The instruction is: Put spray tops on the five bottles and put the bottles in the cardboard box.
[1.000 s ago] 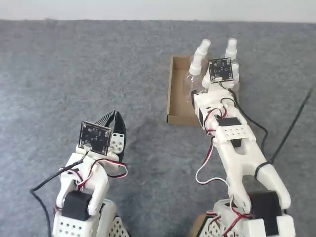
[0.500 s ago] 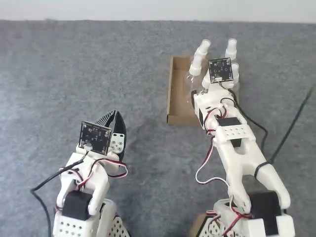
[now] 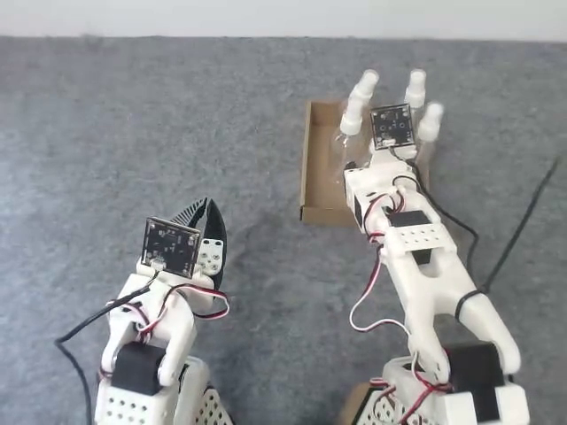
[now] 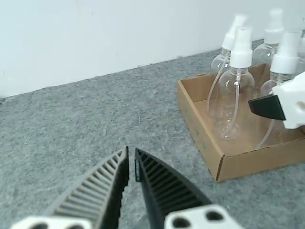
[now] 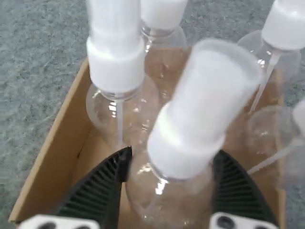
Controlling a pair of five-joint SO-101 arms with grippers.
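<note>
The cardboard box [image 3: 310,159] lies at the far right of the grey carpet, with clear bottles with white spray tops [image 3: 365,87] standing in it. My right arm [image 3: 416,239] stretches over the box. In the right wrist view my right gripper [image 5: 169,160] is open around a tilted bottle [image 5: 167,191], a black finger [image 5: 107,186] on each side, low inside the box [image 5: 57,157]. Other capped bottles [image 5: 116,95] stand around it. My left gripper [image 3: 208,205] rests shut over bare carpet at the near left, holding nothing; it also shows as my left gripper [image 4: 132,152], with the box [image 4: 248,160] beyond.
Grey carpet [image 3: 133,133] spreads wide to the left of the box, up to a white wall [image 4: 95,33]. A black cable [image 3: 523,230] runs along the right side. Red and white wires hang off both arms.
My right arm has shifted slightly left and farther over the box, baring more of the spray top to the right of its camera. The left arm has not moved.
</note>
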